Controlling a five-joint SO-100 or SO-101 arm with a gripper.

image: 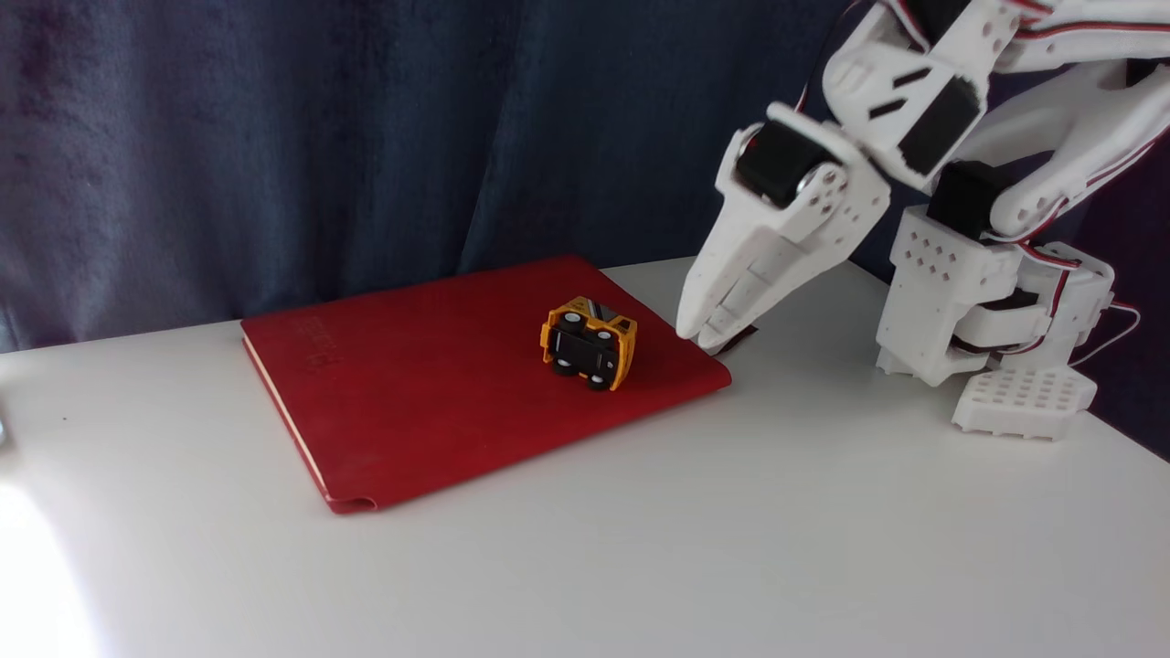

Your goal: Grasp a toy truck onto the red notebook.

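**Toy truck lies on its side on the red notebook**

In the fixed view the toy truck (589, 343) rests on the red notebook (439, 384), near its right end, tipped on its side. Its black underside and four wheels face the camera. Its long axis runs from upper left to lower right, roughly across the notebook's length. The white claw (708, 338) points down at the notebook's right corner, just beside the truck but apart from it, fingers together and holding nothing. The notebook lies flat on the white table (731, 530).
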